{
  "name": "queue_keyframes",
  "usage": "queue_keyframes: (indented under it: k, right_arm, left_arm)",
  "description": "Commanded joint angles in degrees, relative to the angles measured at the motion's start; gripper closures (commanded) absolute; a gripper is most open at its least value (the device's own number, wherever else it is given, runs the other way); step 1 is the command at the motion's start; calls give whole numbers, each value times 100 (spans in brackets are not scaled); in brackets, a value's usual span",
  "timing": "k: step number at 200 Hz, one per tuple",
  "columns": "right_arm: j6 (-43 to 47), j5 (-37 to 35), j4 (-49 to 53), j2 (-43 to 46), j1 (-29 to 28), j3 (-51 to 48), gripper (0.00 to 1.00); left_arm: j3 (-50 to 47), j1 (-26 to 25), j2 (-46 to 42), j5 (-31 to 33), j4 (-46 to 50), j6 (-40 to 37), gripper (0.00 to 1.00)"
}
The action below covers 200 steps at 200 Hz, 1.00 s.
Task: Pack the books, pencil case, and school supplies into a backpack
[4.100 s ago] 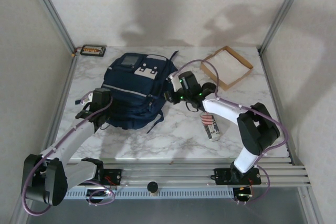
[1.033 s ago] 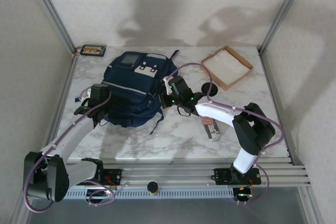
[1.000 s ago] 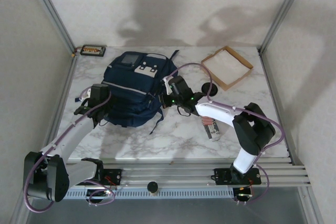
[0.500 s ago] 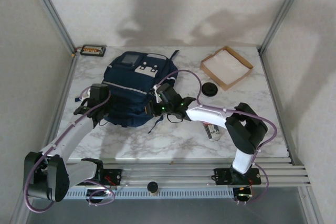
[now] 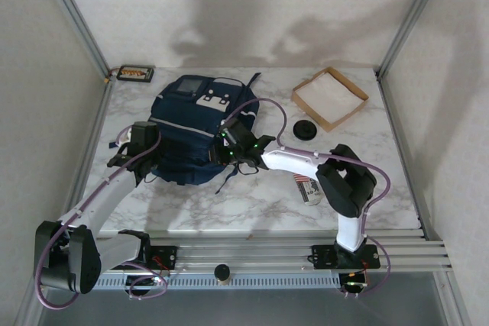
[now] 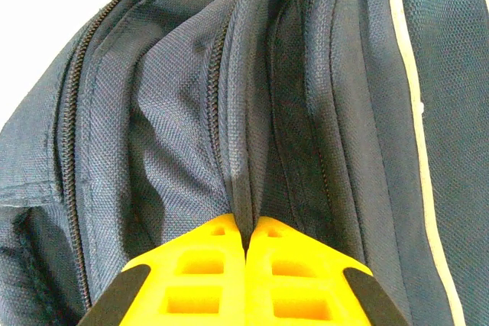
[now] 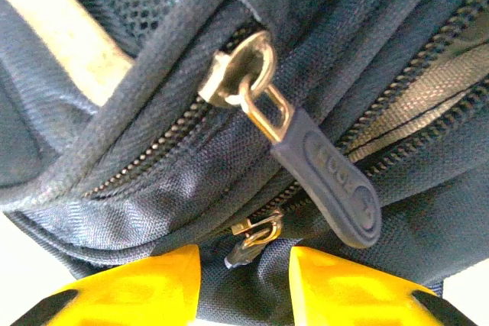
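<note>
The backpack (image 5: 191, 124) lies centre-left in the top view, striped pocket up. At its lower left edge, the left gripper (image 6: 246, 227) is pinched tight on a ridge of navy fabric beside a zipper line. At its lower right edge, the right gripper (image 7: 244, 257) stands partly open, with a small metal slider (image 7: 256, 236) in the gap. The rubber zipper pull (image 7: 325, 169) hangs just above, ungripped.
</note>
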<state>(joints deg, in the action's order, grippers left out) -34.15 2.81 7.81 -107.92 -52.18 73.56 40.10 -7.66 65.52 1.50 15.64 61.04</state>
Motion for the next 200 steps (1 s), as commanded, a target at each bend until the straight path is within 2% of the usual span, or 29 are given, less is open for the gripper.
queue_keyframes:
  k: [1, 37, 61, 81, 113, 150, 165, 180, 200]
  right_arm:
    - [-142, -602, -94, -161, 36, 255, 64]
    - [-195, -617, -257, -141, 9, 264, 67]
    - [-144, -992, -169, 102, -89, -78, 67]
    - [-164, -1024, -368, 309, -85, -492, 73]
    - [-203, -699, -559, -1, -131, -284, 69]
    - [-168, -896, -446, -165, -156, 105, 65]
    - [-163, -1148, -243, -306, -159, 333, 71]
    - [-81, -1272, -149, -362, -154, 467, 73]
    - [95, -1244, -195, -211, -158, 395, 79]
  left_arm:
    - [137, 54, -74, 29, -122, -6, 100]
    - [88, 59, -117, 50, -122, 56, 100]
    - [181, 74, -28, -71, -93, 84, 100]
    - [219, 48, -20, -149, -128, 134, 100]
    - [139, 1, -92, -156, -234, 226, 100]
    - [130, -34, -108, -120, -182, 233, 100]
    - [135, -32, -104, -75, -171, 218, 100]
    - [163, -32, -85, -54, -141, 191, 100]
    - [183, -34, -74, -12, -77, 147, 100]
